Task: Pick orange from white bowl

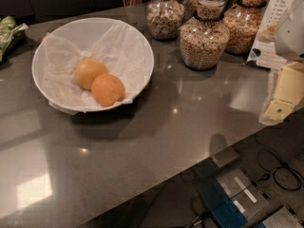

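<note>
Two fruits lie touching in the white bowl [142,56], on its crinkled paper liner [123,46]: the orange [108,90], deeper in colour, at the bowl's near side, and a paler, yellower fruit [89,72] just behind and left of it. Nothing of the pick looks done; the orange rests untouched. The gripper [283,99] hangs well to the right of the bowl, above the counter [180,127], carrying nothing visible. Left to do, by my reckoning: the reach across, the descent, the grasp, the lift. Whether the gripper is open or closed I cannot tell; it shows only as pale yellowish blocks, cut off by the right border. The orange's underside is hidden in the paper. Glass jars of grain [204,37] stand right of the bowl, farther back; the card [270,27] beyond them is unreadable.
</note>
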`<action>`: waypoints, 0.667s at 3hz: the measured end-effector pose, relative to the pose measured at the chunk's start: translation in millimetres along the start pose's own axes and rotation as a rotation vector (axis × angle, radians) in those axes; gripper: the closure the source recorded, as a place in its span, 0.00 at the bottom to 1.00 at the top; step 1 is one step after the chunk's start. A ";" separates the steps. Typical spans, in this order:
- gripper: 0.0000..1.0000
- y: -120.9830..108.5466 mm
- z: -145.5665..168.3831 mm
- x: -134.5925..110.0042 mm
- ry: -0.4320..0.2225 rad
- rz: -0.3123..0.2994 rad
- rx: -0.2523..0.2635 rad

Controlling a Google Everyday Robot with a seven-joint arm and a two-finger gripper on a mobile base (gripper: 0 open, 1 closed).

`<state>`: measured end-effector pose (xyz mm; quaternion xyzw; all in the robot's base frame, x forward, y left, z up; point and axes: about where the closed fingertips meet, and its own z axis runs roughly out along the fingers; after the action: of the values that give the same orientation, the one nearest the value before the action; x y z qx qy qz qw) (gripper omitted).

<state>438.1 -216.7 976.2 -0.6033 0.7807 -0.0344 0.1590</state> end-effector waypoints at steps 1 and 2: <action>0.00 -0.1 0.1 -0.1 0.000 0.000 0.000; 0.00 -5.1 9.3 -8.4 -0.037 0.011 0.007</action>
<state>447.4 -208.7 970.4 -0.5989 0.7809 -0.0248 0.1757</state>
